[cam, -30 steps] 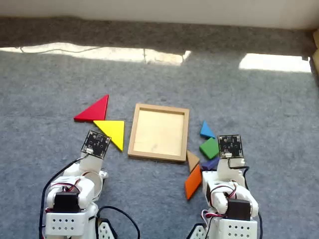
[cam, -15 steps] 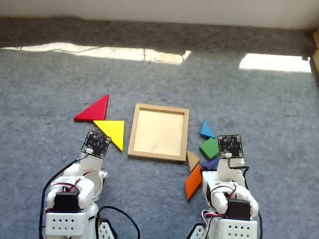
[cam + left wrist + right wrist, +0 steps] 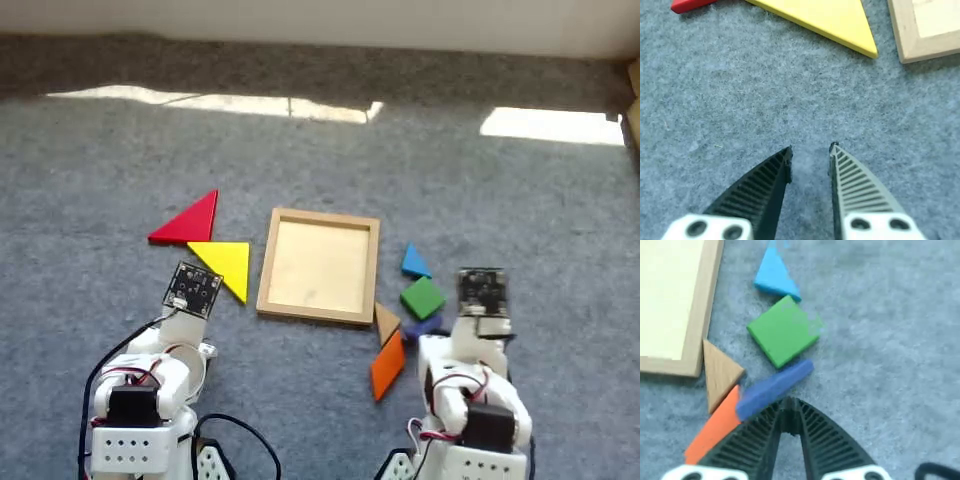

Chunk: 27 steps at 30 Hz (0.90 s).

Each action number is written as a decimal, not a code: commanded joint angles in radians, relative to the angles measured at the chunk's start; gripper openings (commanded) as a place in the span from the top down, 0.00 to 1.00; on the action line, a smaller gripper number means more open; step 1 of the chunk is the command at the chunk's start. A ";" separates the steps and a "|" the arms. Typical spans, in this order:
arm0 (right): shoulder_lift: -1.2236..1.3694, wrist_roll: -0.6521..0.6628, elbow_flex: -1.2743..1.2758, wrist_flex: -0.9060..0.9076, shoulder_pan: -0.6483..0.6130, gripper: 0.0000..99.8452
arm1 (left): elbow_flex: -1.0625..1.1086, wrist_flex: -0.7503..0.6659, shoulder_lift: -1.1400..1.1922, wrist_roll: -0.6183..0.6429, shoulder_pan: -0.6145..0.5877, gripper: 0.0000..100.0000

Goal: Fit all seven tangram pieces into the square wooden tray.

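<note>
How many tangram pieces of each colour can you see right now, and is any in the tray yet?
red piece: 1
yellow piece: 1
light blue piece: 1
green piece: 1
dark blue piece: 1
tan piece: 1
orange piece: 1
Total: 7, all lying outside the wooden tray.

Left wrist: red piece [image 3: 690, 4], yellow triangle [image 3: 820, 17], tray [image 3: 902, 30] cropped at edge. Right wrist: orange piece [image 3: 715, 427] partly behind gripper [image 3: 789, 404]; outline unclear, possibly a parallelogram.
</note>
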 commanded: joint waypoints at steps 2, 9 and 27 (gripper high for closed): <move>0.039 -0.029 -0.263 0.013 0.059 0.99 | 0.019 0.005 -0.050 0.002 0.015 0.87; 0.450 -0.031 -0.549 0.013 0.058 0.99 | 0.019 0.005 -0.050 0.002 0.015 0.87; 1.293 -0.025 -0.895 -0.054 -0.236 0.79 | 0.019 0.005 -0.050 0.002 0.013 0.87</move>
